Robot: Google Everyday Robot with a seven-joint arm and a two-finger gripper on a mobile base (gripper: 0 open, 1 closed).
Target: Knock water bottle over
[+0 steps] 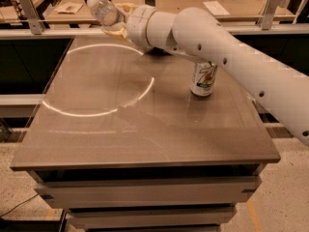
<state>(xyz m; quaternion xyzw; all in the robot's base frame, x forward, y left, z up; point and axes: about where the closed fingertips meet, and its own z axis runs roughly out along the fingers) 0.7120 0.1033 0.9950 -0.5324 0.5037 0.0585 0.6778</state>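
The water bottle is a clear ribbed bottle with a white cap, at the table's far left edge. It leans over, cap pointing up and to the left. My gripper is at the bottle's lower end, touching it, with the white arm reaching in from the right across the back of the table. The bottle's base is hidden behind the gripper.
A green-and-white soda can stands upright right of centre, just under my arm. The brown table has a bright curved reflection on its left half. Behind it is a bench with papers and metal rails.
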